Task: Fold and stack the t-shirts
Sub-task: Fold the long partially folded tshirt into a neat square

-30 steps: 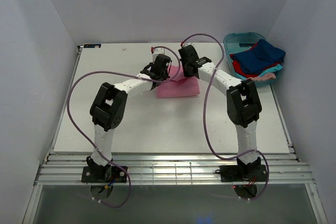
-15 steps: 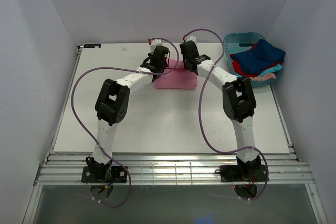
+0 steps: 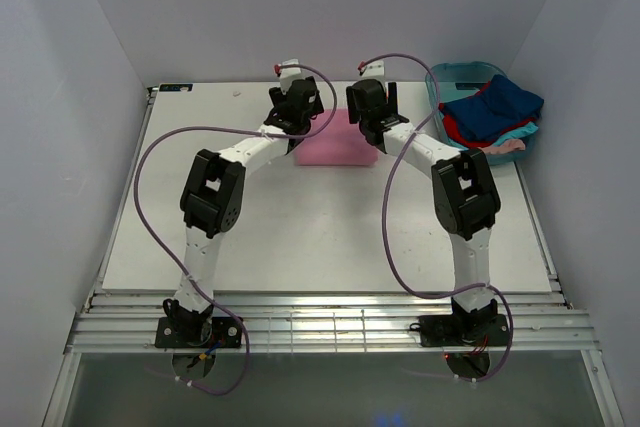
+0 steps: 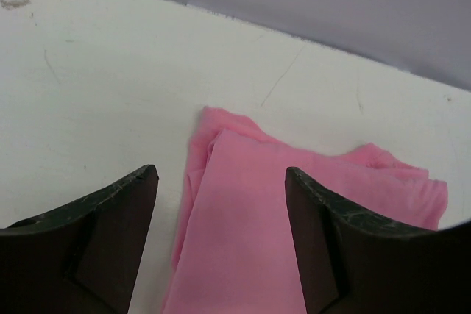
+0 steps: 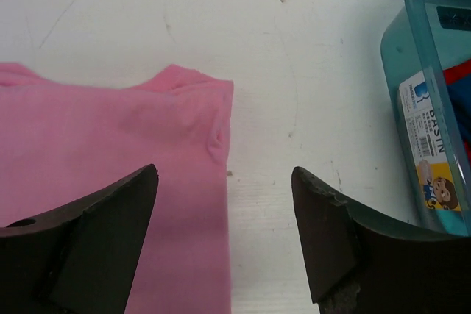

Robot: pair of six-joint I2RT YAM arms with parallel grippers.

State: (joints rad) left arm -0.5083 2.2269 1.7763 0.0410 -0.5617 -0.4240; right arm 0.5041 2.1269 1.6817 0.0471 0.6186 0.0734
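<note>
- Above the pink shirt's (image 4: 243,240) left edge: left gripper (image 4: 221,174), spread wide, empty.
- Above its right edge: right gripper (image 5: 224,173) (also wide, empty); bare counter (image 5: 294,108), then tub (image 5: 419,71).

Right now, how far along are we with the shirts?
Done: one pink t-shirt lies folded on the table. In hand: nothing; the left gripper and right gripper stand open over its far corners. Left: the dark blue, red, turquoise and pale pink shirts are heaped unfolded in the teal tub, so no stack yet.
</note>
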